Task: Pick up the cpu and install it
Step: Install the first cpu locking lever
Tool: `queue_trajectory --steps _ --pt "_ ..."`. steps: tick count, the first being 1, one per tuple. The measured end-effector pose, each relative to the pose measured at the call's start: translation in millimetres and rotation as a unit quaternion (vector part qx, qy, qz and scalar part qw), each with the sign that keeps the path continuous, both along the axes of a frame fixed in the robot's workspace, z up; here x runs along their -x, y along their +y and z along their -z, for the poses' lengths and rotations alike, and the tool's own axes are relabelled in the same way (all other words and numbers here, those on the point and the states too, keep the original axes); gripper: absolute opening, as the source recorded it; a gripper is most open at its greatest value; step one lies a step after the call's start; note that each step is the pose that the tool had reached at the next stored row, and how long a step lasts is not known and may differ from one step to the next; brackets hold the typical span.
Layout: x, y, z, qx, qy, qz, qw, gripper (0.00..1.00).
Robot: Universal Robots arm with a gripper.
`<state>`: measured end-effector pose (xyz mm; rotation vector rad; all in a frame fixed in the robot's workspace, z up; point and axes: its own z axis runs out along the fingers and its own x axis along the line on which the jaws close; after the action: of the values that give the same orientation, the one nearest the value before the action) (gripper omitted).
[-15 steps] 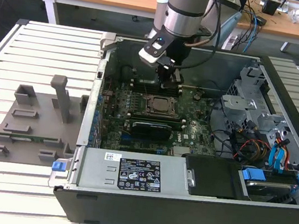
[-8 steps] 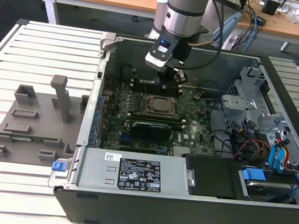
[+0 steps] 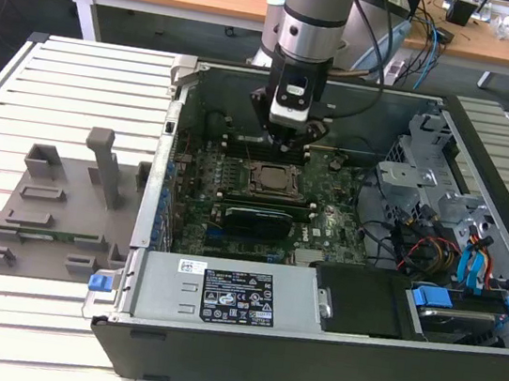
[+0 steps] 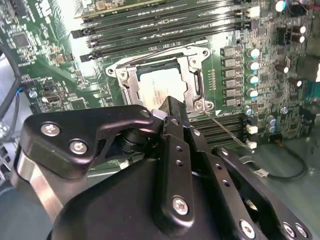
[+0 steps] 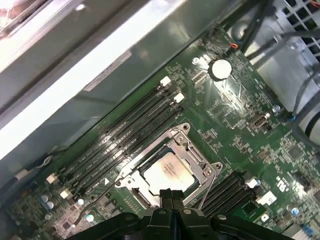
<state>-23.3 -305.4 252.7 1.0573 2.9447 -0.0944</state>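
Jaws pressed together, holding nothing: the gripper [image 5: 171, 199] hangs just above the cpu [image 5: 167, 171], which seems seated inside the socket frame [image 5: 172, 170] mid-motherboard [image 5: 240, 145]. Any touch there should stay vertical and gentle.

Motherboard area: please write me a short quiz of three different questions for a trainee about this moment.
1. True or false: the cpu lies inside the socket frame on the motherboard.
2. Where is the gripper? A) above the socket, inside the computer case; B) over the grey fixture beside the case.
3. Fill in: in the first wrist view the gripper's fingertips are pressed ______, with nothing between them.

Key: 1 true; 2 A; 3 together.
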Motion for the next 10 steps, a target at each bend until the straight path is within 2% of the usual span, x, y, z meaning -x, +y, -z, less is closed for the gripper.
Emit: queue_trajectory --steps 4,6,7,10 --pt "0.0 0.0 0.0 0.0000 0.0000 -0.039 0.9992 0.11" --pt "0.0 0.0 0.0 0.0000 0.0000 -0.049 0.9988 0.11" --pt "0.0 0.0 0.0 0.0000 0.0000 -0.058 0.9983 0.11" --pt "0.0 0.0 0.0 0.0000 0.0000 -0.092 0.9958 0.11"
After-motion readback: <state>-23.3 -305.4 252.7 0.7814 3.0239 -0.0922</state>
